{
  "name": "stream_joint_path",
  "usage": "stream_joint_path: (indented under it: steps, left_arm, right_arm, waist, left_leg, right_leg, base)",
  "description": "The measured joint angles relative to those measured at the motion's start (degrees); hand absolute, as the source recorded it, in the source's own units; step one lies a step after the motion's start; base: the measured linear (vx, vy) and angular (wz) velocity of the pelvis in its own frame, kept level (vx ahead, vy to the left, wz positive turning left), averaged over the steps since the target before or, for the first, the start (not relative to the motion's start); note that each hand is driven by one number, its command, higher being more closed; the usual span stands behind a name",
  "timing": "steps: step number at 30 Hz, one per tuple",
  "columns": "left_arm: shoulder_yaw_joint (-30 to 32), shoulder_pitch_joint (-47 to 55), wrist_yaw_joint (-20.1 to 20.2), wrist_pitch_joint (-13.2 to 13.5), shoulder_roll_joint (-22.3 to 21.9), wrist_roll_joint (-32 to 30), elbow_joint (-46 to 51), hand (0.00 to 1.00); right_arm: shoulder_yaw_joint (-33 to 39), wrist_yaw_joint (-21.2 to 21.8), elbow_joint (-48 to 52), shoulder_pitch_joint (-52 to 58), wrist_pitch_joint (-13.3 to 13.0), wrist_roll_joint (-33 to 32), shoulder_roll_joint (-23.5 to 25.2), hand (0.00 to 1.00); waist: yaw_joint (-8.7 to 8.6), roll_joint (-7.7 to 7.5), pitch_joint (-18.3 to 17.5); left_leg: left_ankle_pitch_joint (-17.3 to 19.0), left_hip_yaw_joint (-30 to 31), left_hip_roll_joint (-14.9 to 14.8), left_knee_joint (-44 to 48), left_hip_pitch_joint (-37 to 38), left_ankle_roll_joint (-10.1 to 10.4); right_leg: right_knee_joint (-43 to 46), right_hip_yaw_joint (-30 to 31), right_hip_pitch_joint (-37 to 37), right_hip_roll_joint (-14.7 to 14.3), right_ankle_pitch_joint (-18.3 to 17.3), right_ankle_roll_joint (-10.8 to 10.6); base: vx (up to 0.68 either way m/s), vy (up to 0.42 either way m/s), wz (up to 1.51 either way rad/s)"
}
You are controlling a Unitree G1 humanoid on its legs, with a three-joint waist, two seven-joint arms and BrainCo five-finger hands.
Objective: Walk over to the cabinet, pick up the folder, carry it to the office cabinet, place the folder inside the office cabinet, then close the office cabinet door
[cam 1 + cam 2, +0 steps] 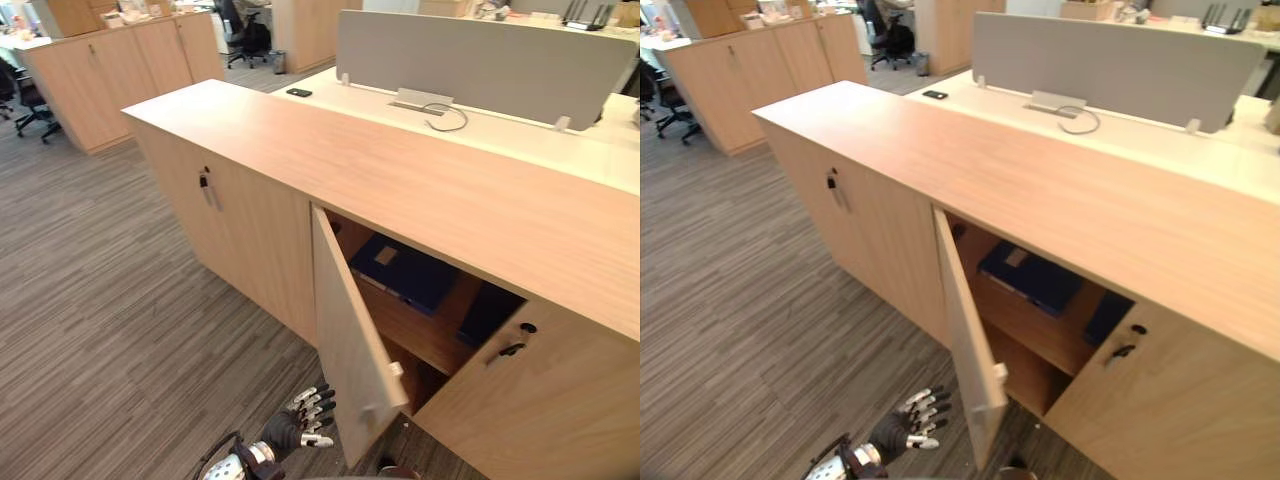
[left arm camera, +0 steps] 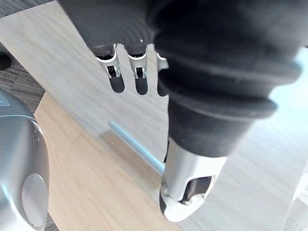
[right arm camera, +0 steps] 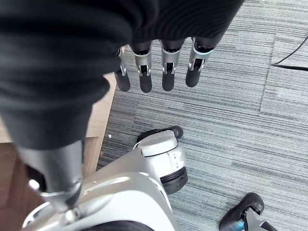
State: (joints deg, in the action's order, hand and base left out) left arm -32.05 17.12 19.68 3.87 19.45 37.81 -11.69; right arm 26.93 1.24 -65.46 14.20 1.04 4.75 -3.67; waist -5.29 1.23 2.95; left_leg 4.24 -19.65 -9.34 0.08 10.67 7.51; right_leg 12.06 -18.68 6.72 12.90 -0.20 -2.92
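the dark blue folder lies flat on the upper shelf inside the office cabinet, in the compartment whose door stands swung out over the carpet floor. a second dark blue thing lies beside it on the same shelf, partly hidden by the shut door on the right. the left hand hangs low, just beside the outer face of the open door; its fingers are straight and loosely spread, holding nothing, and i cannot tell whether they touch the wood. the right hand hangs over the carpet, its fingers straight, slightly apart and empty.
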Motion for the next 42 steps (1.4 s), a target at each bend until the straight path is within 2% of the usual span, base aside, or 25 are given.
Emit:
stream_joint_path:
  steps: [2, 8, 14, 17, 18, 19, 20, 21, 22, 23, 24, 25, 26, 28, 30, 32, 33, 35, 37, 39, 41, 42]
  left_arm:
    - [0.44, -0.47, 0.0, -0.18, -0.46, -0.06, -0.15, 0.0]
    - [1.53, -3.9, -0.03, -0.47, -4.04, -0.33, -0.14, 0.0]
    - [1.31, -5.71, -0.17, -0.6, -5.8, -1.01, -0.14, 0.0]
    - [2.51, -4.22, -1.34, -0.59, -6.59, -3.35, -0.18, 0.0]
    - [3.71, -3.22, -2.59, -0.57, -7.29, -5.2, -0.93, 0.0]
    - [5.79, -2.58, -3.78, -0.48, -8.72, -6.8, -3.24, 0.0]
    - [7.17, -2.5, -4.45, -0.47, -9.63, -7.11, -5.11, 0.0]
    - [10.93, -2.59, -5.73, -0.5, -12.0, -7.94, -8.03, 0.0]
    - [14.17, -2.39, -6.97, -0.43, -13.89, -8.23, -9.76, 0.0]
    - [17.49, -2.38, -9.48, 0.04, -15.85, -8.82, -11.52, 0.0]
    - [21.55, -2.41, -12.78, 1.02, -18.32, -9.56, -13.55, 0.0]
    - [22.89, -2.48, -14.26, 1.39, -19.38, -10.08, -14.14, 0.0]
    - [24.89, -2.03, -16.88, 2.71, -20.81, -11.54, -14.86, 0.0]
    - [27.16, -0.72, -19.45, 3.35, -21.5, -12.42, -15.28, 0.0]
    - [30.79, 1.07, -21.19, 3.37, -21.81, -12.45, -16.25, 0.0]
    - [34.86, 2.12, -21.76, 3.39, -22.16, -12.24, -17.49, 0.0]
    - [38.45, 2.31, -21.89, 3.41, -22.63, -11.52, -20.12, 0.0]
    - [41.78, 2.38, -21.99, 3.43, -22.85, -10.21, -21.83, 0.0]
    - [45.86, 2.47, -21.44, 3.38, -22.83, -7.9, -26.55, 0.0]
    - [47.23, 2.59, -20.74, 3.32, -22.84, -7.4, -29.86, 0.0]
    - [49.34, 2.73, -19.96, 3.21, -22.84, -6.78, -34.18, 0.0]
    - [50.07, 2.85, -19.79, 3.21, -22.88, -6.77, -35.14, 0.0]
  right_arm:
    - [0.0, 0.0, -0.02, -0.34, 0.02, 0.48, -0.14, 0.0]
    - [-0.03, 0.0, -0.04, -2.91, 0.97, 1.05, -0.55, 0.0]
    - [2.05, -0.3, -0.08, -3.49, 1.6, 1.05, -0.86, 0.0]
    - [3.79, -0.34, -0.44, -3.39, 2.43, 1.04, -0.85, 0.0]
    - [5.32, -0.49, -0.44, -3.28, 2.72, 1.03, -0.97, 0.0]
    - [5.88, -0.96, -0.45, -3.25, 3.11, 1.02, -1.21, 0.0]
    - [6.56, -1.15, -0.59, -3.34, 3.37, 1.02, -1.2, 0.0]
    - [8.09, -1.49, -1.19, -3.99, 3.39, 0.92, -1.59, 0.0]
    - [8.1, -1.59, -1.85, -4.19, 3.41, 0.92, -2.22, 0.0]
    - [7.94, -2.05, -2.43, -4.47, 3.45, 0.9, -2.56, 0.0]
    - [7.72, -2.75, -2.73, -5.07, 3.43, 0.68, -2.61, 0.0]
    - [7.79, -3.18, -2.86, -5.62, 3.44, 0.53, -2.92, 0.0]
    - [7.92, -4.35, -2.67, -6.93, 3.33, -0.55, -3.07, 0.0]
    - [7.96, -5.3, -2.44, -9.36, 3.25, -1.86, -2.83, 0.0]
    - [7.74, -5.77, -0.94, -11.76, 2.97, -3.37, -1.9, 0.0]
    - [6.99, -5.83, 0.86, -12.4, 2.59, -3.52, -1.06, 0.0]
    - [5.19, -5.9, 1.81, -11.78, 2.21, -3.45, -0.37, 0.0]
    - [3.13, -5.85, 2.92, -10.85, 2.12, -3.7, 0.5, 0.0]
    - [-1.88, -5.75, 3.88, -9.37, 1.82, -3.52, 0.64, 0.0]
    - [-2.35, -5.58, 3.98, -8.25, 1.61, -3.49, 1.16, 0.0]
    - [-2.41, -5.46, 3.95, -7.38, 1.54, -3.29, 1.22, 0.0]
    - [-2.41, -5.45, 3.93, -7.21, 1.54, -3.29, 1.22, 0.0]
  waist:
    - [-0.21, 0.28, 0.43]
    - [-0.8, 0.87, 1.87]
    - [-2.71, 3.1, 2.33]
    - [-2.98, 4.03, 1.88]
    - [-2.93, 4.94, 1.13]
    - [-2.35, 5.41, -0.02]
    - [-1.91, 5.24, -0.27]
    - [-1.39, 5.32, -0.16]
    - [-1.19, 5.62, 0.05]
    - [-0.61, 5.45, 0.25]
    - [0.53, 4.68, 0.8]
    - [1.36, 4.69, 0.84]
    - [2.42, 4.59, 0.98]
    - [3.32, 4.47, 1.15]
    - [5.08, 4.38, 1.6]
    - [5.72, 4.44, 1.81]
    - [6.31, 3.93, 2.4]
    - [6.12, 3.19, 2.33]
    - [5.94, 1.11, 2.06]
    - [5.85, 0.35, 1.63]
    - [6.08, -0.07, 0.83]
    - [6.09, -0.05, 0.26]
  left_leg:
    - [0.08, -1.23, -1.27, -0.36, 0.5, 0.71]
    - [-0.29, -4.83, -3.9, -1.85, 1.28, 2.64]
    - [0.7, -6.83, -3.49, -1.69, 1.59, 2.65]
    - [3.6, -7.89, -4.44, 0.86, 0.29, 1.26]
    - [5.83, -7.8, -5.92, 4.18, -1.31, -0.65]
    - [6.44, -7.18, -7.14, 9.02, -3.49, -3.67]
    - [5.91, -5.91, -7.87, 12.88, -5.41, -4.5]
    - [4.64, -1.51, -8.9, 20.17, -8.22, -5.95]
    - [3.15, 2.42, -9.49, 25.16, -9.92, -5.82]
    - [0.34, 6.77, -9.66, 30.94, -11.82, -4.52]
    - [-0.57, 12.02, -8.83, 38.96, -14.17, -2.59]
    - [1.6, 13.78, -7.74, 42.52, -15.36, -1.57]
    - [4.98, 15.25, -5.46, 46.01, -17.04, -0.06]
    - [8.48, 15.95, -2.07, 45.0, -18.57, -0.72]
    - [11.54, 17.33, 1.78, 37.7, -19.2, -2.32]
    - [11.08, 20.78, 3.96, 26.27, -18.32, -2.82]
    - [6.29, 20.83, 4.56, 21.51, -15.56, -3.39]
    - [6.9, 19.04, 5.59, 19.83, -13.85, -3.67]
    - [6.65, 16.32, 7.31, 16.34, -11.23, -5.0]
    - [6.15, 15.26, 7.99, 14.39, -9.97, -5.74]
    - [5.87, 13.25, 8.08, 12.06, -7.68, -5.78]
    - [5.8, 12.92, 8.02, 11.46, -7.4, -5.68]
  right_leg:
    - [3.14, -4.76, 1.13, 0.64, -1.11, 0.75]
    - [12.46, -6.3, 7.73, -1.07, -5.62, 2.04]
    - [14.39, -6.63, 9.44, -0.69, -6.59, 1.98]
    - [14.08, -6.61, 10.34, -1.36, -8.3, 1.6]
    - [13.09, -6.8, 10.21, -2.51, -8.93, 2.01]
    - [11.23, -6.82, 10.04, -3.46, -8.94, 2.1]
    - [10.19, -6.84, 9.53, -3.7, -8.64, 2.23]
    - [7.39, -7.04, 7.05, -4.48, -6.68, 2.5]
    - [5.7, -7.02, 4.82, -5.25, -6.17, 2.49]
    - [4.24, -6.94, 2.16, -5.71, -6.12, 2.57]
    - [2.17, -5.79, -0.93, -5.65, -6.02, 2.74]
    - [1.36, -5.13, -1.94, -5.64, -6.01, 2.75]
    - [0.05, -3.81, -4.01, -5.61, -5.94, 2.75]
    - [-1.17, -1.57, -6.46, -5.67, -5.9, 2.68]
    - [-1.69, 3.06, -8.15, -5.58, -5.88, 2.48]
    - [-1.16, 6.69, -8.13, -5.23, -6.34, 0.46]
    - [0.22, 9.3, -8.37, -5.12, -7.21, -1.44]
    - [-0.73, 9.47, -9.71, -3.83, -7.14, -1.38]
    - [-3.09, 9.66, -10.69, -1.66, -6.48, -1.19]
    - [-4.66, 9.66, -11.21, -1.06, -5.84, -1.49]
    - [-6.43, 9.59, -11.82, -0.98, -4.65, -3.18]
    - [-7.0, 9.58, -11.89, -1.13, -4.55, -3.3]
  base:
    - [0.04, -0.069, -0.36]
    - [0.07, -0.097, -0.38]
    - [0.06, -0.02, -0.23]
    - [0.02, 0.001, -0.19]
    - [0.12, -0.074, -0.2]
    - [0.17, -0.107, -0.23]
    - [0.27, -0.156, -0.31]
    - [0.31, -0.189, -0.25]
    - [0.31, -0.183, -0.2]
    - [0.29, -0.11, -0.2]
    - [0.21, -0.03, -0.27]
    - [0.22, 0.015, -0.49]
    - [0.18, 0.064, -0.57]
    - [0.17, 0.115, -0.66]
    - [0.11, 0.257, -1.04]
    - [0.07, 0.288, -1.07]
    - [0.07, 0.213, -0.79]
    - [0.1, 0.201, -0.51]
    - [0.17, 0.242, -0.43]
    - [0.14, 0.104, -0.29]
    - [0.25, 0.041, -0.34]
    - [0.29, -0.006, -0.32]
